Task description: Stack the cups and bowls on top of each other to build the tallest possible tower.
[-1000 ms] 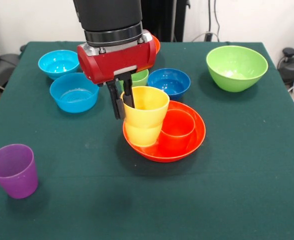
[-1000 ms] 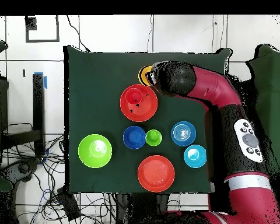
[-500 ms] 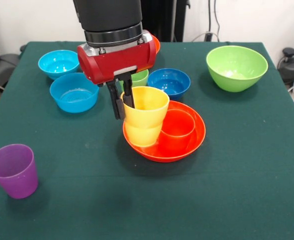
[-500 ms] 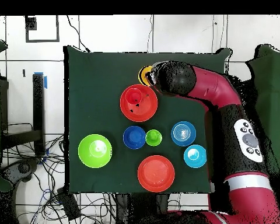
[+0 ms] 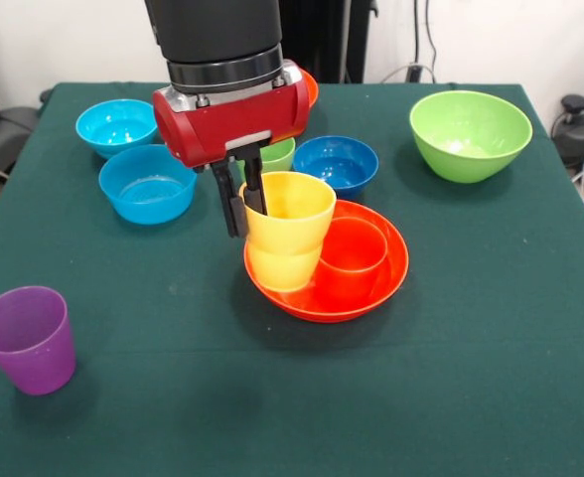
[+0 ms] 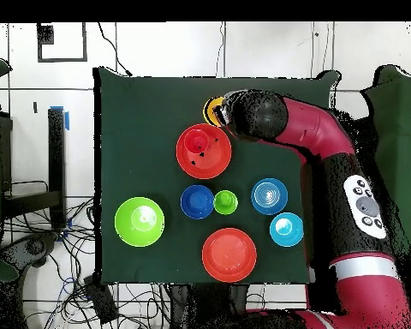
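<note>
Right now the gripper (image 5: 242, 199) is clamped on the rim of the yellow cup (image 5: 289, 229), one finger dipped inside the cup and the other down its outer wall. That cup stands upright at the edge of a large orange bowl (image 5: 371, 288), on the side nearer the purple cup; whether it rests in the bowl or hangs just clear of it I cannot tell. An orange cup (image 5: 356, 251) sits upright inside the same bowl, clear of the yellow one.

Behind the gripper's red housing the green cup (image 5: 278, 153) peeks out, just beside the dark blue bowl (image 5: 338, 163). Two light blue bowls (image 5: 145, 182) stand close together off to one side, and the lime green bowl (image 5: 469, 134) sits well apart near the far corner of the counter (image 5: 471, 378). The purple cup (image 5: 29, 338) stands alone near the front edge, well away from everything else.

From overhead, a second large orange bowl (image 6: 229, 254) lies near the robot's side of the counter, between the lime green bowl and the light blue pair, with the dark blue bowl and green cup just beyond it.
</note>
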Available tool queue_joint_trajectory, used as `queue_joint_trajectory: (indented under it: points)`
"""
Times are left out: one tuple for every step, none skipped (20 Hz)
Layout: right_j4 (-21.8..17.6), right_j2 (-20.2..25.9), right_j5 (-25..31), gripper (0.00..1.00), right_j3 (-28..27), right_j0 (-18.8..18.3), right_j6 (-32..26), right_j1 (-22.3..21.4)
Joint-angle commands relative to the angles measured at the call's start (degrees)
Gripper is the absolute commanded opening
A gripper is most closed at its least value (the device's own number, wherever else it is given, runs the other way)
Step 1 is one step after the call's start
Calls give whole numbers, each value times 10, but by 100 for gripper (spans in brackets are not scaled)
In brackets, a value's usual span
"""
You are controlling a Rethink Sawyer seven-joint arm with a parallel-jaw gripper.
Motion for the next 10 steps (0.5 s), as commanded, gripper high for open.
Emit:
queue_joint_trajectory:
  points:
    - [-30, 5, 14, 0, 42, 0, 29, 36]
    - [-29, 6, 15, 0, 43, -1, 28, 36]
    - [-30, 8, 11, 0, 44, -1, 27, 36]
    - [-30, 7, 11, 0, 43, -1, 27, 36]
    - [-31, 7, 12, 0, 42, -1, 27, 36]
    - [-31, 7, 12, 0, 42, -1, 27, 36]
    - [-31, 6, 13, 0, 42, 0, 27, 37]
    - [-31, 6, 14, 0, 42, 0, 27, 37]
    - [-30, 6, 15, 0, 43, 0, 29, 37]
    - [-29, 6, 15, 0, 43, -1, 28, 37]
